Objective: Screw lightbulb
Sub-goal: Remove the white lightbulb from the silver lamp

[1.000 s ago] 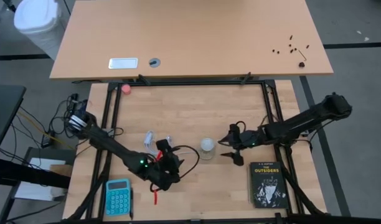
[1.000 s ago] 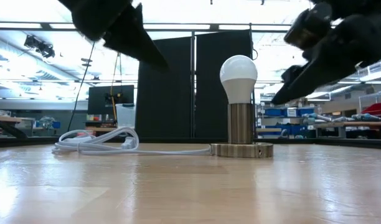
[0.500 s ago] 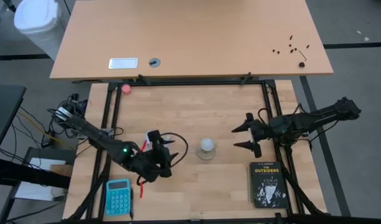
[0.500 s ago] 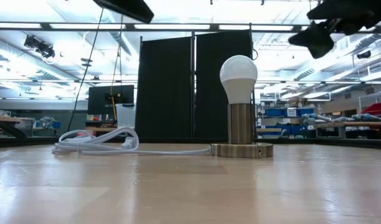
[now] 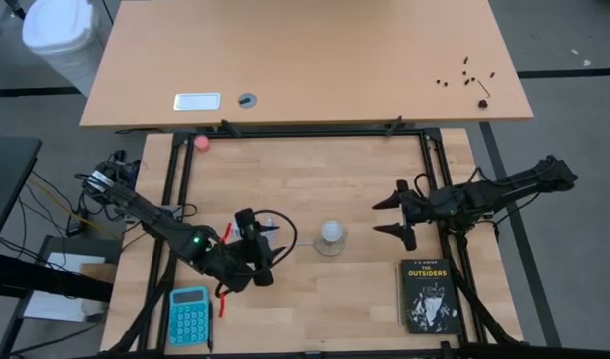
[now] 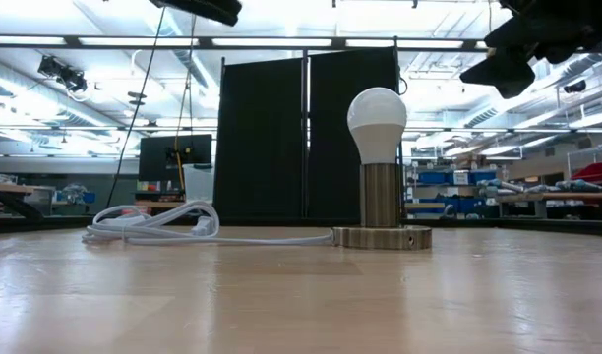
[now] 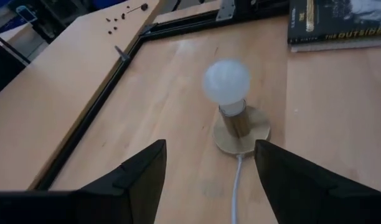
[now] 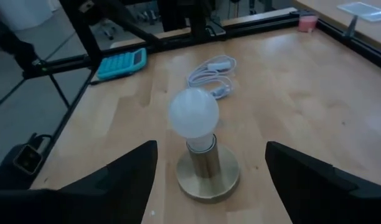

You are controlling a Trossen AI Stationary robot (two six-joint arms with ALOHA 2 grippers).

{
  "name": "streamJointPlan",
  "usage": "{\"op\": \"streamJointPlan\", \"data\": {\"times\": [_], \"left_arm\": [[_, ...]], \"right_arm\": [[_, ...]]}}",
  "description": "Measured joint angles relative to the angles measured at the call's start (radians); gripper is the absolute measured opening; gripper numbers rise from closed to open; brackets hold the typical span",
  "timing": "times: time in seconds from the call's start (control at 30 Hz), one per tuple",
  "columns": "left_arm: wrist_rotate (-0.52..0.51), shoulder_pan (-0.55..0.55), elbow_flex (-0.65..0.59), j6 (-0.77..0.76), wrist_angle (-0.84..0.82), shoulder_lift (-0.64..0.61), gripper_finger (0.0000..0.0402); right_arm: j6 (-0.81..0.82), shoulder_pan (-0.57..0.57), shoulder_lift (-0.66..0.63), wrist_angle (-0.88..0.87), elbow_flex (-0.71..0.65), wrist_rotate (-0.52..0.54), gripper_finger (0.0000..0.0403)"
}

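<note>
From above, we see the small white frosted lightbulb (image 5: 331, 233) standing upright in its round brass-coloured metal socket base (image 5: 330, 245) near the middle of the light wooden table (image 5: 315, 175). The left gripper (image 5: 268, 251) sits to the bulb's left, apart from it, its dark fingers spread and empty. The right gripper (image 5: 382, 218) is to the bulb's right, also apart, with its two fingers spread wide and nothing between them. A turquoise calculator (image 5: 189, 315) lies near the table's front-left corner, a black paperback book (image 5: 428, 295) lies front-right, and a small pink object (image 5: 201, 142) sits at the far-left edge.

From table height, we see the lightbulb (image 6: 377, 120) seated on the socket's upright metal cylinder (image 6: 381, 196), which rises from the flat disc. A coiled white power cord (image 6: 153, 224) lies on the table and runs to the base. Dark parts of both arms hang at the upper corners, clear of the bulb.

In the left wrist view, we look past two parted dark fingers (image 7: 141, 177) at the lightbulb (image 7: 226, 83) on its base, with the cord (image 7: 236, 193) leading away and the book (image 7: 340, 23) beyond.

In the right wrist view, the fingers (image 8: 131, 171) stand wide apart, framing the lightbulb (image 8: 193, 113) without touching it; the calculator (image 8: 121, 63) and cord (image 8: 210, 73) lie behind.
</note>
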Motion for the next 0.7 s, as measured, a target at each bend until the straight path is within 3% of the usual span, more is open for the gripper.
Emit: {"op": "streamJointPlan", "data": {"times": [0.27,0.5,0.7], "left_arm": [[0.049,0.050,-0.042,-0.101,0.098,0.077,0.0248],[0.083,0.111,-0.262,-0.100,0.589,0.189,0.0248],[0.198,0.200,-0.392,-0.062,0.997,0.292,0.0248]], "right_arm": [[-0.014,-0.001,0.067,0.094,0.000,0.009,0.0309],[-0.027,-0.001,0.135,0.097,0.000,0.035,0.0309],[-0.041,-0.001,0.182,0.125,0.000,0.034,0.0309]]}}
